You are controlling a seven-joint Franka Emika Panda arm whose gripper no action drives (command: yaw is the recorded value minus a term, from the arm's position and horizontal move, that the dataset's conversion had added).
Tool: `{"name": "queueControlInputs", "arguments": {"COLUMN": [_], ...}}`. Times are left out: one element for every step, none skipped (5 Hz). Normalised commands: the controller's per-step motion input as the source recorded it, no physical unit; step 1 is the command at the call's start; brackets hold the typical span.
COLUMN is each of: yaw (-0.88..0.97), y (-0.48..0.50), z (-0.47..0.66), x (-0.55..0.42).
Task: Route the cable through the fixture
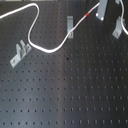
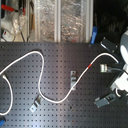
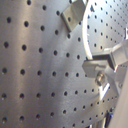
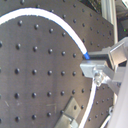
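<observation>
In both wrist views the gripper [image 4: 95,70] has its fingers closed on the cable [image 4: 60,24] close to the blue band, so it is clamped on it. In the first exterior view the cable [image 1: 42,47] snakes across the upper part of the frame, over the black perforated board [image 1: 65,90], past the left bracket [image 1: 19,53] and across the near end of the middle clip [image 1: 70,23]. It looks light, limp and smooth, likely to slip; holding near the band [image 1: 88,15] seems wise. No readable writing anywhere.

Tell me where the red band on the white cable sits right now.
In the first exterior view, the short red band sits near the top, right of centre, between the middle grey metal fixture clip and the claw.
</observation>
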Motion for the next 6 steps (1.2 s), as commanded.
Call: {"name": "queueControlInputs", "arguments": {"yaw": [-0.16, -0.27, -0.03, 0.0, 0.0, 0.03], "y": [-0.186, -0.257, -0.118, -0.116, -0.017, -0.479], "z": [0.0, -0.07, -0.17, -0.25, 0.0, -0.27], "x": [-0.069, -0.141, -0.085, -0.079, -0.011, -0.319]}}
